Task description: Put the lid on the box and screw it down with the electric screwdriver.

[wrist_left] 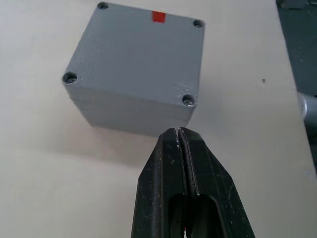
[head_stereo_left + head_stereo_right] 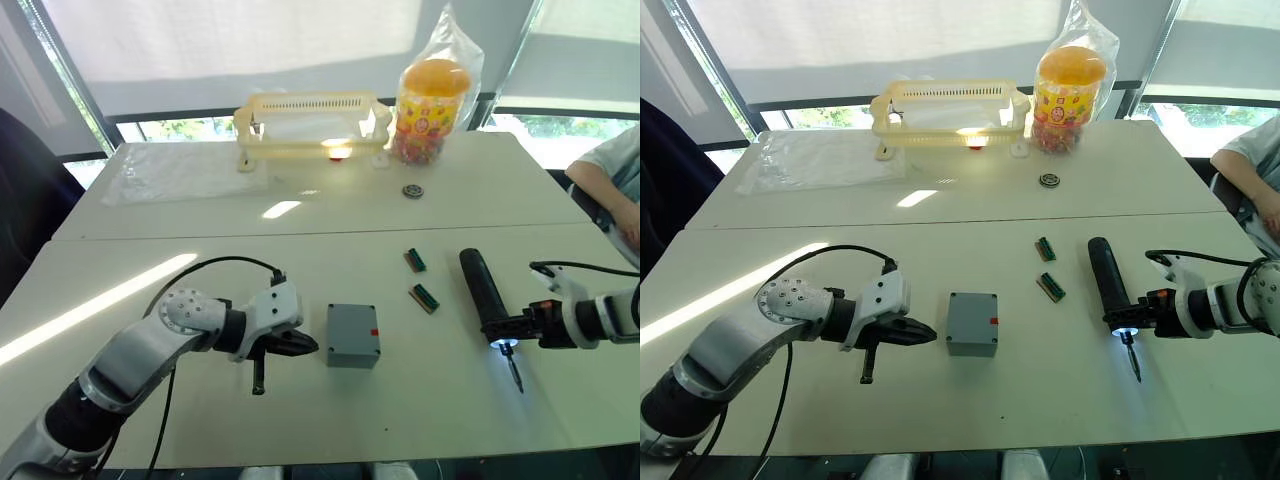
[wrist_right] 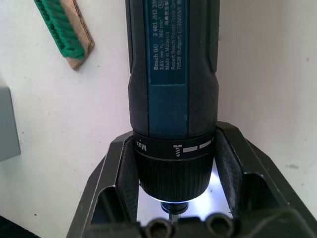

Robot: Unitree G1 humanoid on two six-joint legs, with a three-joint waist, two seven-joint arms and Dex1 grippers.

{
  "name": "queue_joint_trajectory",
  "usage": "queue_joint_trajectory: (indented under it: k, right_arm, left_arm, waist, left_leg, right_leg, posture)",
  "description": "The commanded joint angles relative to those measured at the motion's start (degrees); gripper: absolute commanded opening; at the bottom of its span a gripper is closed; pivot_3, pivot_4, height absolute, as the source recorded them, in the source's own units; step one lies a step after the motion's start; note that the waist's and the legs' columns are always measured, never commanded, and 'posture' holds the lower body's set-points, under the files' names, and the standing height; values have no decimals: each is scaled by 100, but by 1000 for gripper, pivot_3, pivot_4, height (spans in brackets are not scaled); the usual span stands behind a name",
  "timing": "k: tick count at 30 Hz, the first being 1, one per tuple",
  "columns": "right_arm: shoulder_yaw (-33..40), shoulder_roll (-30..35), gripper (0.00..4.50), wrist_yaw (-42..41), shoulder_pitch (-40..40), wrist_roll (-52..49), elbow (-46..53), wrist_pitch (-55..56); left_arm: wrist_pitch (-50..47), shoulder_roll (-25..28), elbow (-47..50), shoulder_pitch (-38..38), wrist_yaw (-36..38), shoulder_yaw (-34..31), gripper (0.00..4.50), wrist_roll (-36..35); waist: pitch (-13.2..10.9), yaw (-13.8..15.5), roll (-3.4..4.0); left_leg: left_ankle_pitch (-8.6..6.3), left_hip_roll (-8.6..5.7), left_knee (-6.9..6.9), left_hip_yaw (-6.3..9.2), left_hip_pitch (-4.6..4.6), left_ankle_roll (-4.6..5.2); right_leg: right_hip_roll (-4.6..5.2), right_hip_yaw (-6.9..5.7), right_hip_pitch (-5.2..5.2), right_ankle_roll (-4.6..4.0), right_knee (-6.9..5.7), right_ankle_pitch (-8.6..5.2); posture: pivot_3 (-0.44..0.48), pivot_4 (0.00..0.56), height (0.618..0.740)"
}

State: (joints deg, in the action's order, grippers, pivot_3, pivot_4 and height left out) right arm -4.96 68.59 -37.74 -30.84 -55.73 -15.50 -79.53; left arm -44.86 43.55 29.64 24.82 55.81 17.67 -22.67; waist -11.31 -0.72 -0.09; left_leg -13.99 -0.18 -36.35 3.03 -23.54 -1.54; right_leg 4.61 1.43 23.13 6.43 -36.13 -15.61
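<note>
The grey box [image 2: 352,335] stands at the middle of the white table with the flat lid [image 1: 136,57] resting on top, a screw hole at each corner and a small red mark at one edge. My left gripper [image 2: 305,346] is shut and empty, its tips just short of the box's near corner on its left side. To the right, the black electric screwdriver [image 2: 482,282] lies on the table with its bit toward me and a light glowing at its tip. My right gripper [image 2: 497,328] is shut on its collar, fingers [image 3: 121,168] on either side.
Two green-brown connector pieces [image 2: 415,260] [image 2: 424,297] lie between the box and the screwdriver. At the back are a cream basket [image 2: 315,125], a bagged candy jar [image 2: 432,95], a small round part [image 2: 413,190] and a plastic sheet [image 2: 180,170]. A person's arm [image 2: 610,180] rests at the right edge.
</note>
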Motion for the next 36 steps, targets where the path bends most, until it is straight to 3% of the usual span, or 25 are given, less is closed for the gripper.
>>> queue_joint_trajectory:
  k: [1, 7, 14, 18, 22, 26, 31, 36]
  right_arm:
    - [-176, -74, 1741, -414, -326, 655, -275, 220]
    - [-314, -251, 4485, -786, -470, 1406, -442, 466]
    - [384, -473, 4485, -573, -570, 2030, -437, 1361]
    - [1578, -952, 4485, -188, -257, 1874, 495, 2206]
    - [2551, -1638, 4485, -225, 1159, 1730, 2276, 3115]
    - [3468, -2907, 4485, 42, 2926, 1207, 4158, 3626]
    - [3258, -3568, 4485, -181, 4540, 944, 5337, 3908]
    - [2896, -3795, 4485, -316, 5386, 1098, 5448, 4262]
  left_arm:
    - [503, -266, -41, -76, -405, -93, 0, 314]
    - [1077, -565, -43, -390, -794, -347, 0, 509]
    - [1166, -615, -837, -453, -1035, -656, 0, 677]
    - [1076, -638, -1038, -876, -1170, -1110, 0, 492]
    - [860, -787, -808, -1518, -1193, -1858, 0, -146]
    - [340, -850, -82, -2644, -1291, -2655, 0, -924]
    - [0, -833, 343, -3498, -1353, -3018, 0, -1405]
    - [-11, -821, 455, -3916, -1411, -2994, 0, -1508]
  waist:
    - [0, -1, -3]
    - [7, -3, -16]
    - [7, 2, -17]
    - [6, -20, -13]
    - [11, 26, -19]
    - [16, 41, -15]
    - [21, 11, -9]
    - [47, 6, -27]
  left_leg:
    - [0, 0, 1, 0, 0, 0]
    - [0, 1, -5, 5, 6, -1]
    - [-2, -4, -61, 8, 10, -1]
    - [-2, -6, -59, 3, 4, 1]
    - [-4, 2, -46, 23, 4, 3]
    - [-5, 3, -6, 36, 4, 5]
    - [-4, 1, -8, 32, 34, 0]
    - [-4, 22, -25, 30, 59, -9]
  right_leg:
    - [0, 0, 0, 5, 1, 2]
    - [-2, -2, -8, 21, -4, 13]
    - [6, -6, -49, 14, 1, 11]
    - [7, -1, -39, 37, -2, 22]
    - [-1, -16, -33, 46, -13, 27]
    - [8, -24, -26, 53, -5, 20]
    - [17, -5, -56, 35, 3, 12]
    - [19, 2, -75, -6, 8, 13]
  posture:
    - [0, 150, 740]
    - [0, 150, 740]
    - [0, 150, 740]
    - [0, 150, 740]
    - [0, 150, 740]
    - [0, 150, 740]
    - [0, 150, 740]
    - [0, 150, 740]
